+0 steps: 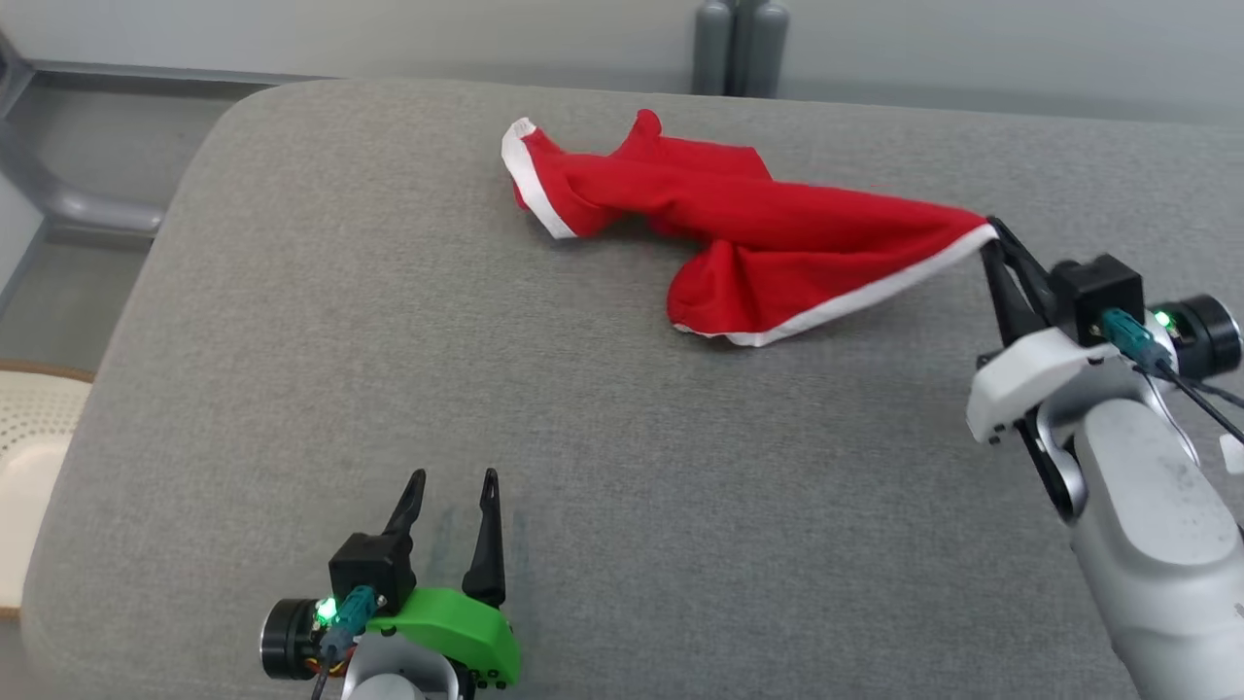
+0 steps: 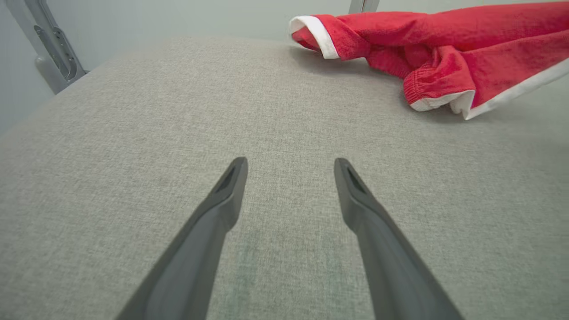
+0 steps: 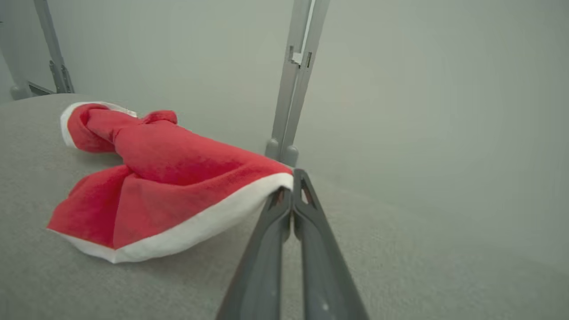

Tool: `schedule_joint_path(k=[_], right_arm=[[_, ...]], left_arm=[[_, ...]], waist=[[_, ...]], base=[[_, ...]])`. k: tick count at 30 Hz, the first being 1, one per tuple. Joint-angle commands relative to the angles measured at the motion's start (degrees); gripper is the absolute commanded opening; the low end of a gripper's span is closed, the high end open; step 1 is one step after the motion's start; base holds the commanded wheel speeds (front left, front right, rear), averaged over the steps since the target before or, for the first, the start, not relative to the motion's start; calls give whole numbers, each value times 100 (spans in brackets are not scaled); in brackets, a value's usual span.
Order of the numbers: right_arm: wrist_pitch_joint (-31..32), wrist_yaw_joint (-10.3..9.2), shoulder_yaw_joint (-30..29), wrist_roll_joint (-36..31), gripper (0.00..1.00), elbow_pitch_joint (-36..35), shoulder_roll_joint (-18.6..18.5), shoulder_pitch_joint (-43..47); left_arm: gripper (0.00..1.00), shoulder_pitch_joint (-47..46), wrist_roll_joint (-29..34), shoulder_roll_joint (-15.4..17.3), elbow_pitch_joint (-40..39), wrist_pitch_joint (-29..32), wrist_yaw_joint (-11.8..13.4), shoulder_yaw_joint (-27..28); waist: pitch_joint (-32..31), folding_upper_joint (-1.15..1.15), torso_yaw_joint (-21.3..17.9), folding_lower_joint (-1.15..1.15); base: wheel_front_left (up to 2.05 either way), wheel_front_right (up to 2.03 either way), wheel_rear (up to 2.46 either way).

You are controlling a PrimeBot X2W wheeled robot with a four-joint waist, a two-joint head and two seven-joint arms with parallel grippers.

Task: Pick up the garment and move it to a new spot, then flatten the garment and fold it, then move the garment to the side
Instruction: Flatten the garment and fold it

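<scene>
The red garment [image 1: 768,224] with white hems lies on the far half of the grey padded surface [image 1: 389,340]. It reaches from near the middle of the far edge toward the right edge. Most of it is crumpled and rests on the surface, with one white-edged opening turned toward the far left and a rounded lobe toward the near side.

The right gripper [image 1: 993,235] is near the right edge. Its two dark fingers are pressed together and they pinch the right corner of the garment at the white hem. In the right wrist view the hem [image 3: 213,222] goes tight from this corner down to the lobe, and the pinched corner seems a little raised from the surface.

The left gripper [image 1: 454,481] is near the near edge, left of the middle and well apart from the garment. Its fingers stand wide apart and there is nothing between them.

Behind the far edge stand two grey posts [image 1: 739,44]. Beside the left edge, lower than the surface, there is a pale perforated object [image 1: 29,428]. I cannot tell if it is a basket or if something is inside.
</scene>
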Motion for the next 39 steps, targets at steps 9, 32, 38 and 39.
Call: schedule_joint_path(k=[9, 32, 38, 39], right_arm=[[-14, -6, -886, -358, 35, 64, 214, 869], [-13, -6, -876, -211, 100, -1107, 998, 1081], [-13, -6, -668, -24, 100, -1303, 1025, 976], [-13, -6, -659, -6, 100, -1320, 1027, 972]], left_arm=[[100, -3, 162, 24, 47, 0, -99, 122], [100, -1246, 158, 24, 283, 0, -438, -61], [100, -1673, 15, 26, 665, 1, -582, -173], [100, -1721, -39, 27, 713, 1, -588, -161]], waist=[[-120, 0, -575, 0], [738, 0, -1571, 0], [983, 0, -1963, 0], [1010, 0, -2008, 0]], base=[[0, 0, 0], [0, 0, 0], [0, 0, 0], [0, 0, 0]])
